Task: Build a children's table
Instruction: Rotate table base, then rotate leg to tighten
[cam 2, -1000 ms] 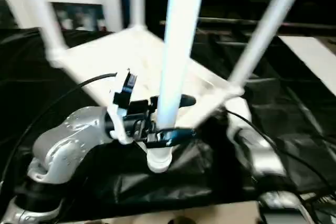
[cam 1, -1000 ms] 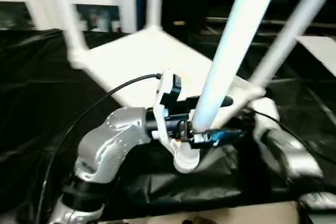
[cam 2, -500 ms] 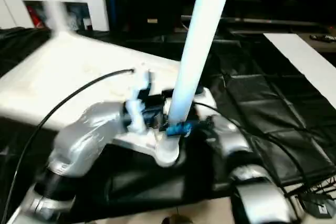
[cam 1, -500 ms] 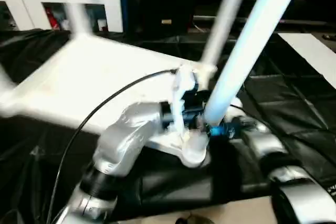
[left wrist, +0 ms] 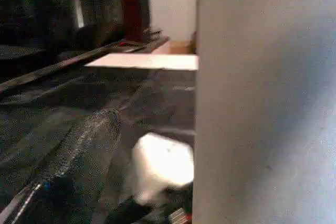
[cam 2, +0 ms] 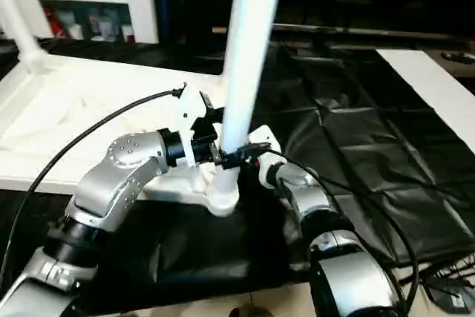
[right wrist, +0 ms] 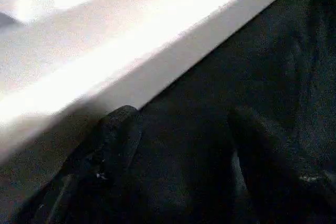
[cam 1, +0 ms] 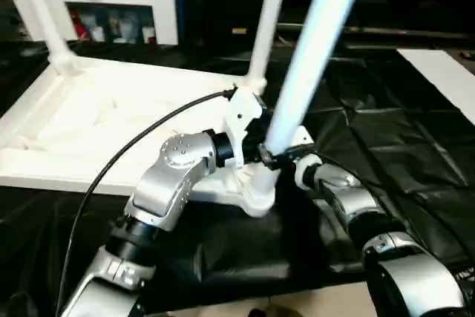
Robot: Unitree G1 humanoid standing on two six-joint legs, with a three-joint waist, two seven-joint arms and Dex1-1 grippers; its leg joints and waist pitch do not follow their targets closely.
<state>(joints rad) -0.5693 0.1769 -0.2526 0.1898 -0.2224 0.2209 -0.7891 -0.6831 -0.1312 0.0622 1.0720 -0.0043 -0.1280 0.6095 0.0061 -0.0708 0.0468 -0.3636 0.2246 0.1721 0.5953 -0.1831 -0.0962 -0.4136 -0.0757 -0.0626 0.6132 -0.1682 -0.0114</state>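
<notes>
The white table top lies underside up on black cloth, with legs standing in its far left corner and far right corner. A third leg rises from the near right corner socket, leaning to the right. My left gripper is shut on this leg just above the socket, and the leg looms close in the left wrist view. My right gripper sits low beside the same corner. Its dark fingers stand apart under the top's edge, holding nothing.
Black cloth covers the work surface around the table top. A white cabinet with glass doors stands at the back left. A white board lies at the far right. Cables trail at the near right.
The whole view has barely shifted. The table top has swung round and come down to lie flatter toward the left. My left gripper has stayed on the near leg.
</notes>
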